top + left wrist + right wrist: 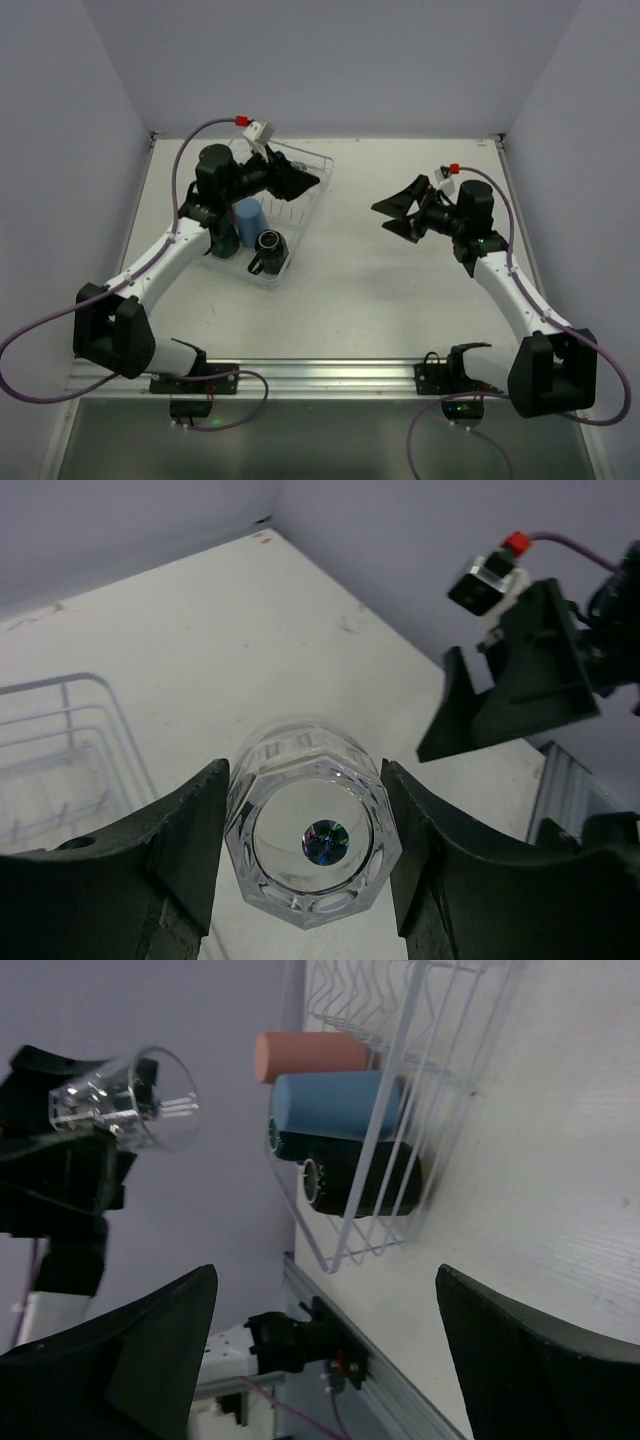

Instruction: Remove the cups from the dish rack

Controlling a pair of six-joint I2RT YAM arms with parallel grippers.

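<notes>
My left gripper [305,182] is shut on a small clear glass [313,840], its fingers [190,820] pressed on both sides; the glass base with a shiny sticker faces the camera. It is held in the air over the far right corner of the dish rack [312,215]. The right wrist view shows the glass [140,1110] aloft. In the rack stand a salmon-pink tumbler [310,1056], a light-blue tumbler [248,220], a dark teal mug [283,1140] and a black mug [270,250]. My right gripper [382,217] is open and empty, right of the rack, facing it.
Bare white tabletop [400,290] lies between the rack and the right arm. Grey walls close in the back and both sides. The metal rail [330,375] with the arm bases runs along the near edge.
</notes>
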